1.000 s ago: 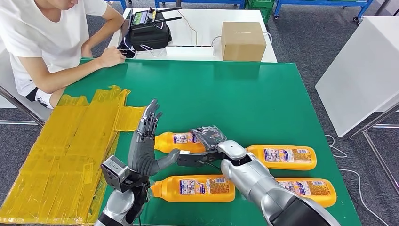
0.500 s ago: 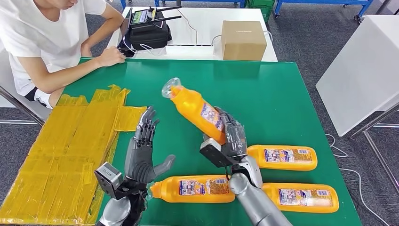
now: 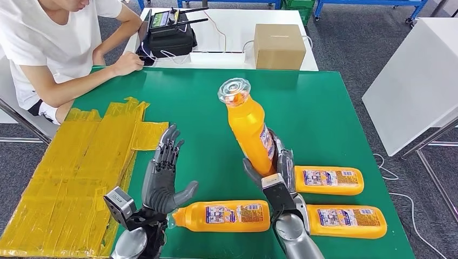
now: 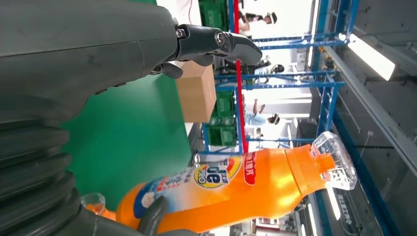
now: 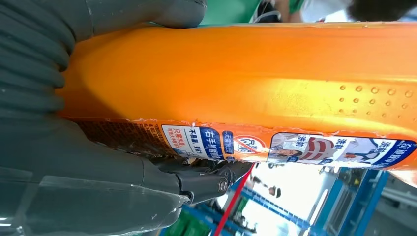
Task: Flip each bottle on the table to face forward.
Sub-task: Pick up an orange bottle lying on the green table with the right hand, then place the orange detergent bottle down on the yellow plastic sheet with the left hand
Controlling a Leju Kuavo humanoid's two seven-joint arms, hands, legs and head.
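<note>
1. Lifted further since the earlier frames: the held bottle point(image 3: 249, 127), lying flat on the green desk point(image 3: 324, 113) a second ago, now stands near upright above it, clear cap toward the far side.
2. Three bottles lie on the desk: near-left bottle point(image 3: 224, 215), right bottle point(image 3: 328, 179), near-right bottle point(image 3: 345, 220), back labels up.
3. Right robot hand point(image 3: 273, 164) grips the held bottle's lower body.
4. Left robot hand point(image 3: 162, 175) is raised beside it, fingers spread, holding nothing.
5. Step judged: mid-flip of the first bottle. Next likely calls for turning its front label upward, then laying it down clear of the right bottle.
</note>
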